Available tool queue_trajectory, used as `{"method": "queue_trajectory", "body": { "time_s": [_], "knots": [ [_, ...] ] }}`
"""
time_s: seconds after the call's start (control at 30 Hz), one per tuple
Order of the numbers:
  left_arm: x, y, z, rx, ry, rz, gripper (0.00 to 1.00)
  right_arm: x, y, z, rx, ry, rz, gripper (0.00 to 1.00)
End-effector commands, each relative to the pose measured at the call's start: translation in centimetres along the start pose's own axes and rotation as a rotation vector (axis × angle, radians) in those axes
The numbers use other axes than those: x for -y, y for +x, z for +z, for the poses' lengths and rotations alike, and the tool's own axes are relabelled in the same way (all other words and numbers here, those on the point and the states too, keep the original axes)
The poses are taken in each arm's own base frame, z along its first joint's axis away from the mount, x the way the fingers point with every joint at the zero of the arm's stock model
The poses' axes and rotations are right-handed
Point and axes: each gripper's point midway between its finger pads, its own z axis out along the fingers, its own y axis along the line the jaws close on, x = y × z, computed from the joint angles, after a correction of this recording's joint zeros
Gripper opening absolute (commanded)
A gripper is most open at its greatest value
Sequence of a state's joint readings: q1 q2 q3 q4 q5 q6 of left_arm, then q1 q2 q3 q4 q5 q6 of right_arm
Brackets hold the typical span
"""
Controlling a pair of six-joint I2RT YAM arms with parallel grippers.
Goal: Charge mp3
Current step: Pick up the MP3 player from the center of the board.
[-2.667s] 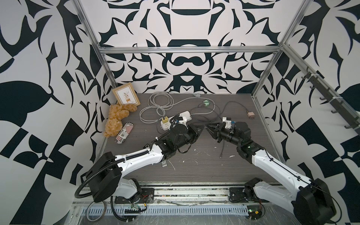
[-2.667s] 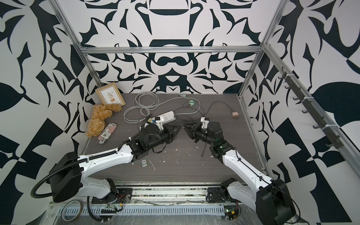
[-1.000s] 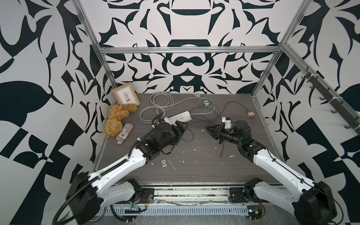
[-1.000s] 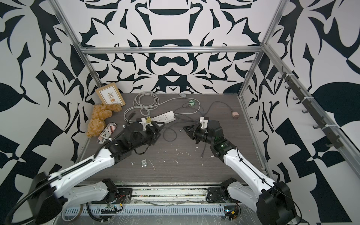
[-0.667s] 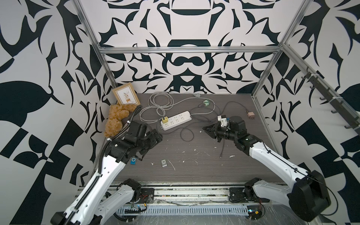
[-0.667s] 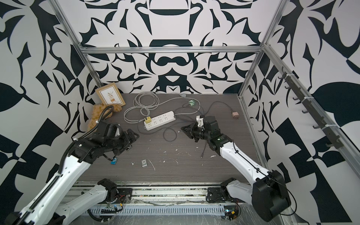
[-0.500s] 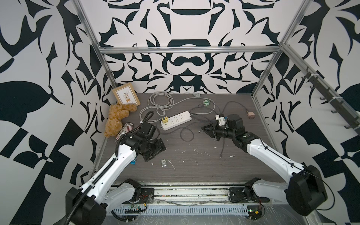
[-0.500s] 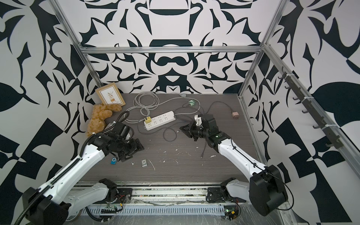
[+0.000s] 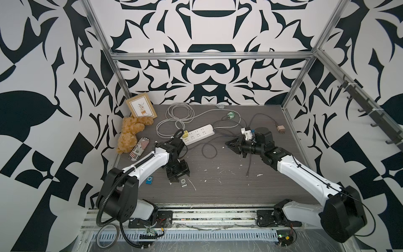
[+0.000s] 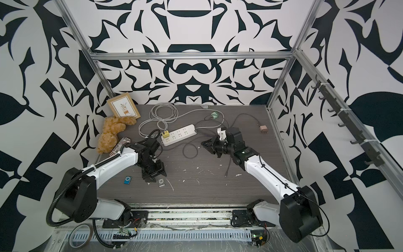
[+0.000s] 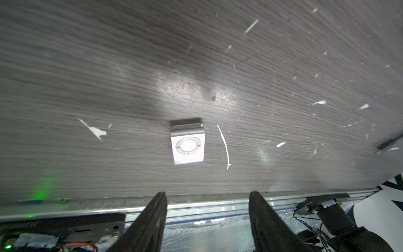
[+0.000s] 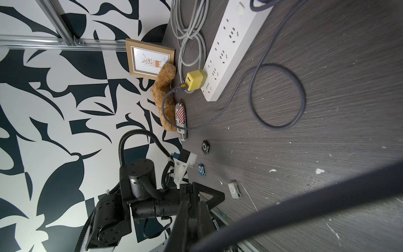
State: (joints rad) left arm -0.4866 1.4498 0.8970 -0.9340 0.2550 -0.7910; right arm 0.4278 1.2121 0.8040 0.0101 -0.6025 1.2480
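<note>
Only the left gripper's (image 11: 207, 193) parted tips enter its wrist view.

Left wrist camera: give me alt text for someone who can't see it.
A small silver mp3 player with a round control ring lies on a dark wood-grain table flecked with white scraps. Two dark fingers stand apart short of it, with nothing between them, over the table's metal edge rail.

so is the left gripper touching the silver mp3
Apart: the left wrist view shows bare table between the left gripper and the silver mp3.
</note>
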Motion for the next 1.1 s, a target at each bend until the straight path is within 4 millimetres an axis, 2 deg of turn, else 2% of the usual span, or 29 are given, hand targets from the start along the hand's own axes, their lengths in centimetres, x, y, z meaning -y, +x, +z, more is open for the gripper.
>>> {"method": "queue_trajectory", "body": {
  "time_s": [0.0,0.33,0.57,1.07],
  "knots": [
    [-0.4,-0.1,0.4,-0.004,-0.06,0.018,0.6,-1.4,0.3,-0.6,0.002,-0.045,-0.056,0.0],
    [-0.8,-0.8,2.1,-0.009,-0.097,0.012,0.5,-1.3,0.3,-0.8,0.011,-0.047,-0.054,0.0],
    [-1.7,-0.7,2.6,-0.003,-0.146,0.008,0.46,-0.9,0.5,-0.9,0.014,-0.045,-0.05,0.0],
    [-2.3,-0.6,4.0,-0.004,-0.174,-0.003,0.4,-0.8,0.5,-1.1,0.022,-0.05,-0.05,0.0]
  ]
}}
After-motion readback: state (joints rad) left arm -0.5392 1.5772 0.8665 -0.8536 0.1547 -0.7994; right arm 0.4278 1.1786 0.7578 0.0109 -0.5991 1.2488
